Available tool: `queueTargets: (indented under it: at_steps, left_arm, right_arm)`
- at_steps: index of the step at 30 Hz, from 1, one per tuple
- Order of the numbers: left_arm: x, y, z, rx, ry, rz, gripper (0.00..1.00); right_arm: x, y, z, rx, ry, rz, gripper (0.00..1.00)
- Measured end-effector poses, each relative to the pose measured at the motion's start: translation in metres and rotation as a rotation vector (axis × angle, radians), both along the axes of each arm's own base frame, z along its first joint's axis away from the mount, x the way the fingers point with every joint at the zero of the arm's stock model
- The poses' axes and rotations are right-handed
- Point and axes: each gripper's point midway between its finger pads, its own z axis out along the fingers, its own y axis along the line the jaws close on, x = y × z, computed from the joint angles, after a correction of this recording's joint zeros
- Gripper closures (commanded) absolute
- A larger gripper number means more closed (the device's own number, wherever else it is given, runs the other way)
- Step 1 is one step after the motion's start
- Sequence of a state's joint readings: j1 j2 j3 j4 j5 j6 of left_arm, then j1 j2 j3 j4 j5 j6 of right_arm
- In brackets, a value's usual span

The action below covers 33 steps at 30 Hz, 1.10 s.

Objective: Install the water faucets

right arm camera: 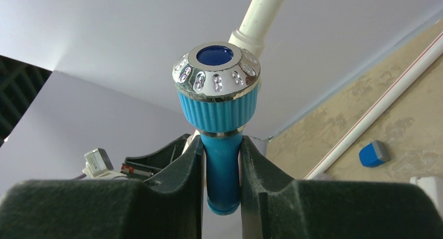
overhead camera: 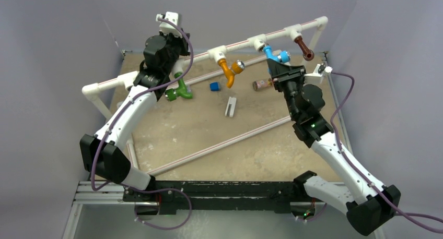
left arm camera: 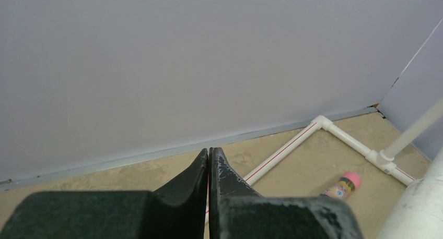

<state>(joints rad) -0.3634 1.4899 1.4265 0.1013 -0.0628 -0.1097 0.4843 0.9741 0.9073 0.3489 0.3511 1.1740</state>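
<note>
My right gripper [right arm camera: 221,146] is shut on the blue faucet [right arm camera: 219,106] by its stem, its silver knob facing the camera. In the top view it [overhead camera: 277,67] holds the blue faucet [overhead camera: 271,55] up against a tee of the raised white pipe [overhead camera: 240,43]. The orange faucet [overhead camera: 228,72] and the brown faucet [overhead camera: 303,47] hang from other tees. The green faucet [overhead camera: 183,89] hangs from another tee by the left wrist [overhead camera: 162,51]. My left gripper [left arm camera: 209,154] is shut and empty, pointing at the back wall; its fingers are hidden in the top view.
A small blue cube [overhead camera: 214,86] [right arm camera: 374,153], a brown cylinder with a pink cap [overhead camera: 259,85] [left arm camera: 342,186] and a white clip [overhead camera: 230,106] lie on the table. A long pipe [overhead camera: 224,145] runs diagonally across the table. Walls close in on three sides.
</note>
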Motion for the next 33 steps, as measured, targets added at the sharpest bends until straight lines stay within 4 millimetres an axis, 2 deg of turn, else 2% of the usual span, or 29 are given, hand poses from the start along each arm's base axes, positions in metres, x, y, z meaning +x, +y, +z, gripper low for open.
queueTargets:
  at_steps: [4, 7, 14, 18, 25, 33]
  left_arm:
    - [0.000, 0.000, 0.000, 0.000, -0.004, 0.000, 1.00]
    - [0.000, 0.000, 0.001, 0.000, -0.005, 0.000, 1.00]
    - [-0.001, -0.001, 0.002, -0.002, -0.010, -0.003, 1.00]
    - [-0.001, -0.001, 0.002, -0.002, -0.012, -0.003, 1.00]
    - [-0.001, -0.001, 0.002, 0.010, -0.015, -0.003, 1.00]
    - [-0.001, -0.001, 0.002, 0.014, -0.017, -0.003, 1.00]
  right_arm:
    - [-0.002, 0.003, 0.000, -0.028, -0.012, 0.017, 1.00]
    - [-0.010, 0.003, -0.001, -0.085, -0.046, 0.036, 1.00]
    - [-0.028, -0.007, -0.003, -0.326, -0.122, 0.020, 1.00]
    - [-0.021, -0.007, -0.013, -0.545, -0.129, 0.019, 1.00]
    - [-0.004, -0.002, -0.015, -0.907, -0.167, 0.038, 1.00]
    - [0.006, -0.006, -0.014, -1.127, -0.203, 0.027, 1.00]
